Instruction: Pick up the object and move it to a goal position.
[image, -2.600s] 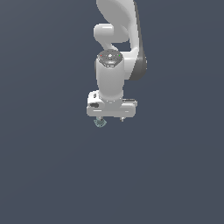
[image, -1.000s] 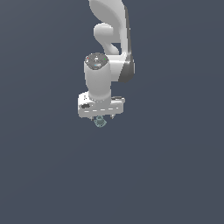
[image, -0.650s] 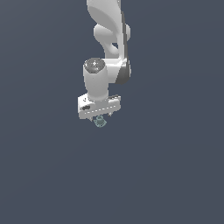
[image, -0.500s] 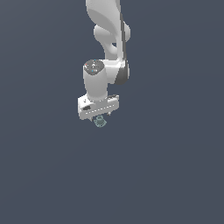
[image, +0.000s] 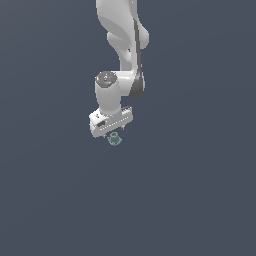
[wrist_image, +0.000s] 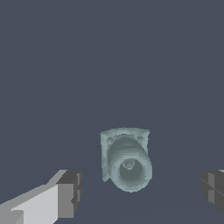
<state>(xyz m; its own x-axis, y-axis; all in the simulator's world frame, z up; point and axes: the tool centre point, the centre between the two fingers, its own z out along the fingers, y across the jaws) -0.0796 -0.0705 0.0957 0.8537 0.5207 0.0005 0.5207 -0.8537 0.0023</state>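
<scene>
The object (image: 114, 139) is a small pale teal short cylinder with a wider flanged base. In the exterior view it sits just under the white gripper (image: 114, 133). In the wrist view the object (wrist_image: 127, 162) lies between the two dark fingertips (wrist_image: 70, 194), nearer to that one, with a clear gap on each side. The gripper (wrist_image: 142, 194) is open and touches nothing. The other fingertip (wrist_image: 213, 191) shows at the picture's edge.
A plain dark grey-blue floor (image: 200, 200) fills both views. The white arm (image: 125, 40) rises from the gripper to the top of the exterior view. No other object shows.
The gripper has shifted towards the exterior view's left and turned about its own axis, ending over the object. The object has stayed where it was. Little has moved in the last half second.
</scene>
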